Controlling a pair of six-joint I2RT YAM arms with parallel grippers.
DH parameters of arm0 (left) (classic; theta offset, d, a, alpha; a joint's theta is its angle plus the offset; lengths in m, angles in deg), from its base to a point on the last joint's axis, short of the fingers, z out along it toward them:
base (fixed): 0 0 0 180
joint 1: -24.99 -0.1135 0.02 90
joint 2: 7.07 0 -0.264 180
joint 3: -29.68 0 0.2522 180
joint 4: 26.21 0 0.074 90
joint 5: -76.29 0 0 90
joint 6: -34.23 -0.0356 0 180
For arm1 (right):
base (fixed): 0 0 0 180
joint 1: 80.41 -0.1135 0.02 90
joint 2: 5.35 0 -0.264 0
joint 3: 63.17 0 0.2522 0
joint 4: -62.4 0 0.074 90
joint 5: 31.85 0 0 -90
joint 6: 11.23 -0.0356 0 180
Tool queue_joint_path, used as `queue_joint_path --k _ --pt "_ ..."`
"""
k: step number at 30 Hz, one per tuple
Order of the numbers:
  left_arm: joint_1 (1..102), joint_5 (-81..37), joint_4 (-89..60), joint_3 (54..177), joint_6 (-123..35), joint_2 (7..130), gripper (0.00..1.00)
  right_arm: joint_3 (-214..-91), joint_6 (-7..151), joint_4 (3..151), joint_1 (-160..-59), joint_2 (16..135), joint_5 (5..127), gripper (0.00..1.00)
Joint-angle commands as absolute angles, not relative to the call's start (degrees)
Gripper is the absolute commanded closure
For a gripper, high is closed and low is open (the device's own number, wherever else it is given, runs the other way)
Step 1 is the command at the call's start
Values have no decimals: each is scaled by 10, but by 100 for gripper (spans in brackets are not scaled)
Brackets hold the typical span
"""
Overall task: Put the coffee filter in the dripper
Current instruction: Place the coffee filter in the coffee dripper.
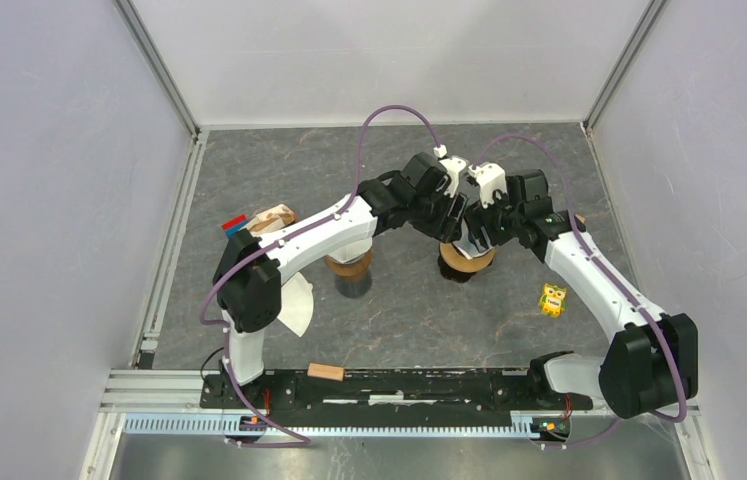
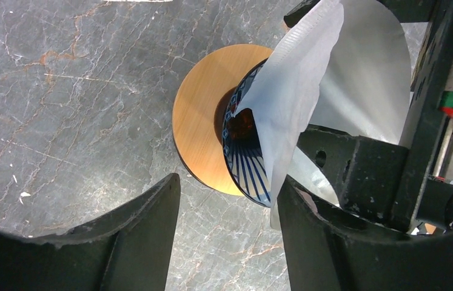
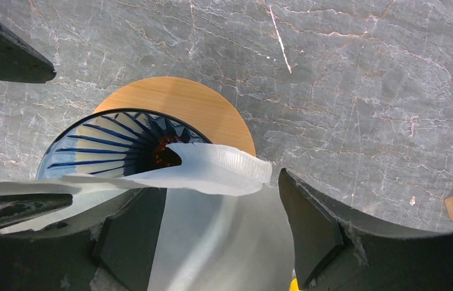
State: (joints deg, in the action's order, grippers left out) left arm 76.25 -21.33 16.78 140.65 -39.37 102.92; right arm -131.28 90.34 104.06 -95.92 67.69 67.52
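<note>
The dripper (image 2: 245, 151), blue-striped inside, stands on a round wooden base (image 2: 202, 115) at the table's middle (image 1: 466, 262). A white paper filter (image 2: 296, 91) is spread open, its tip in the dripper's mouth and its body leaning out over the rim. My left gripper (image 2: 230, 242) is open, and the filter's edge lies against the inner side of its right finger (image 2: 321, 236). My right gripper (image 3: 221, 242) is open too, with the filter's lower sheet (image 3: 224, 236) lying between its fingers and the upper flap (image 3: 211, 170) over the dripper (image 3: 102, 145). Both grippers meet above the dripper in the top view.
A second brown stand (image 1: 349, 270) sits under the left arm, with a spare white filter (image 1: 294, 305) beside it. A yellow toy (image 1: 551, 299) lies to the right, a wooden block (image 1: 326, 372) at the near rail, and small blocks (image 1: 259, 220) at the left.
</note>
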Motion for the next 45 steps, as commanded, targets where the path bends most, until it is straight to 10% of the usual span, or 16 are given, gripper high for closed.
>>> queue_joint_path --k 1,11,36,45 --pt "772 -229 119 1428 -436 1013 36 -1345 904 1030 -965 672 700 25" --pt "772 -217 116 1423 -465 1014 53 -1344 945 1049 -965 659 722 22" --pt "772 -266 79 1399 -459 994 38 -1385 930 1086 -956 660 700 21" --pt "772 -265 78 1389 -463 1000 57 -1390 931 1095 -943 658 719 19"
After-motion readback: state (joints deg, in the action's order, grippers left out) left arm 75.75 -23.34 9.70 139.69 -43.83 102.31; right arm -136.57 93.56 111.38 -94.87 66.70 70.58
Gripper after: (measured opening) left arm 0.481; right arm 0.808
